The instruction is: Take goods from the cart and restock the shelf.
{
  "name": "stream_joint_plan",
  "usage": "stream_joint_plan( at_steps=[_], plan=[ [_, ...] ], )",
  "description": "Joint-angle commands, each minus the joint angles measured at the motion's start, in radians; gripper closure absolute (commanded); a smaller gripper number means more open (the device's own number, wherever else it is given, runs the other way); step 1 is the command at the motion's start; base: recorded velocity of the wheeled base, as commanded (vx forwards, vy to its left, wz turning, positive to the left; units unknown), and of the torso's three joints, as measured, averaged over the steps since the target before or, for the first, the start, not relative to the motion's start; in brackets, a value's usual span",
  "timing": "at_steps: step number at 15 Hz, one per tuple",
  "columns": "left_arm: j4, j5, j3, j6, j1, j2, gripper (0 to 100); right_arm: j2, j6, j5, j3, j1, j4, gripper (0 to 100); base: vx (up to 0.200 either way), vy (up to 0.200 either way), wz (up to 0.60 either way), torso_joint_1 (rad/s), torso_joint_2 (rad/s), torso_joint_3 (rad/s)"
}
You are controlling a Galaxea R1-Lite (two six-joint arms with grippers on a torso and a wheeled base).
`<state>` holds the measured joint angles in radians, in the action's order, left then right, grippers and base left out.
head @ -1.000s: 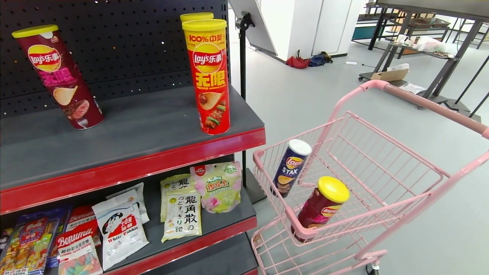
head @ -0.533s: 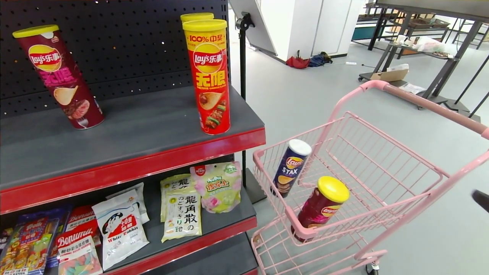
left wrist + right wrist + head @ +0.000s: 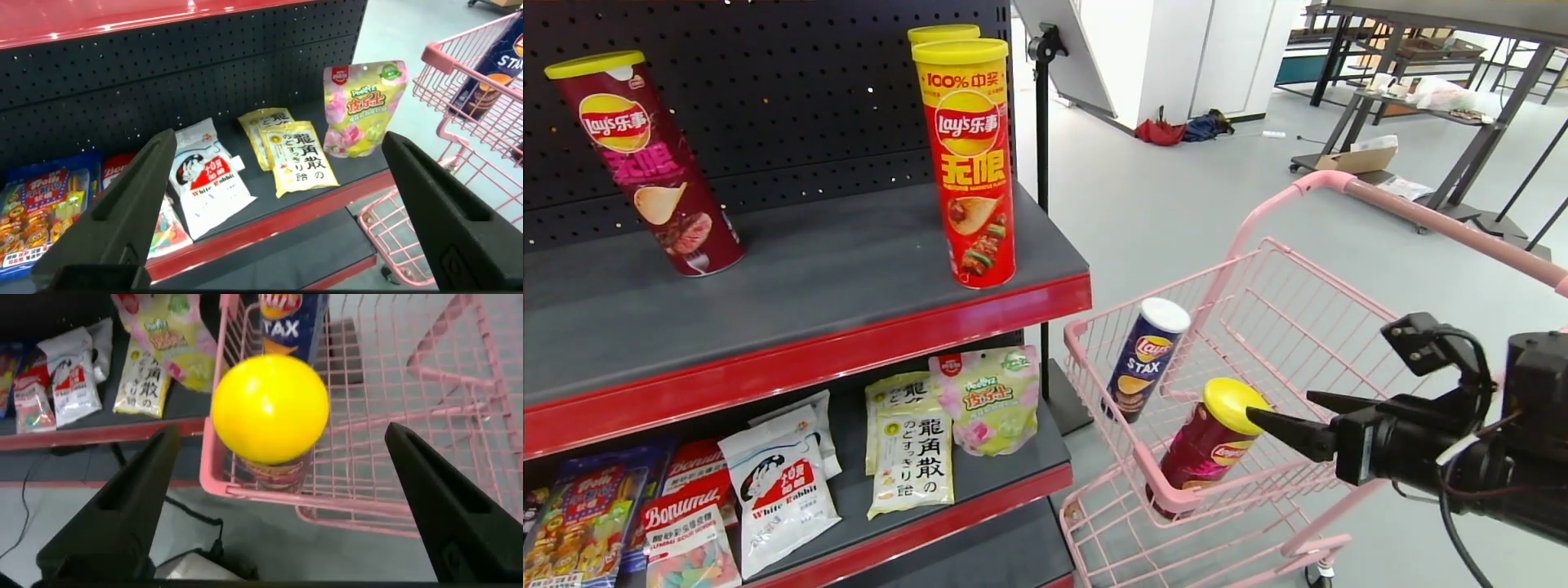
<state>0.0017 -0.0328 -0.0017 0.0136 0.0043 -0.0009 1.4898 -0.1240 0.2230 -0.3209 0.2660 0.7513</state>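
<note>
Head view, upper shelf (image 3: 833,269): a shelf maroon chip can (image 3: 645,163) stands toward the left. A red chip can (image 3: 970,163) stands at the right front edge. The yellow lid of a second red can (image 3: 943,33) shows just behind it.
Head view, lower shelf (image 3: 980,498): a white snack bag (image 3: 776,490), yellow lozenge bags (image 3: 911,457) and a pink-green pouch (image 3: 988,400) lie side by side. Further snack packets lie at the far left.
Head view, pink cart (image 3: 1437,222): it stands just right of the shelf. A blue chip can (image 3: 1145,359) with a white lid leans in the corner nearest the shelf. A cart maroon chip can (image 3: 1213,441) with a yellow lid stands near it at the front wall.
Head view, right end effector (image 3: 1281,406): it points toward the cart maroon chip can at lid height, fingers apart. Contact with the lid cannot be judged here.
Left wrist view, left end effector (image 3: 279,137): the fingers are spread wide with nothing between them. It faces the lower shelf, with the bags beyond and the cart to one side.
Right wrist view, right end effector: the fingers are spread wide. The yellow lid of the cart maroon chip can lies between them, with a gap on either side. The blue chip can stands just beyond it, inside the cart wall.
</note>
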Motion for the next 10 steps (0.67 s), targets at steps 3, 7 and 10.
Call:
stream_joint_plan(
  at_steps=[3, 7, 10],
  plan=[
    [0.0, 0.001, 0.0, -0.001, 0.0, 0.001, 0, 0.124, -0.003, 0.001, -0.012, 0.035, 0.0, 0, 0.0, 0.0, 0.0, 0.0, 0.0, 0.0],
    [0.0, 0.001, 0.0, 0.0, 0.0, 0.001, 0, 0.236, 0.001, -0.001, -0.03, 0.039, 0.094, 0, 0.0, 0.0, 0.0, 0.0, 0.0, 0.0],
    [0.0, 0.001, 0.0, 0.0, 0.0, 0.001, 0, 0.307, 0.004, -0.005, -0.03, 0.055, 0.163, 0, 0.0, 0.0, 0.0, 0.0, 0.0, 0.0]
  ],
)
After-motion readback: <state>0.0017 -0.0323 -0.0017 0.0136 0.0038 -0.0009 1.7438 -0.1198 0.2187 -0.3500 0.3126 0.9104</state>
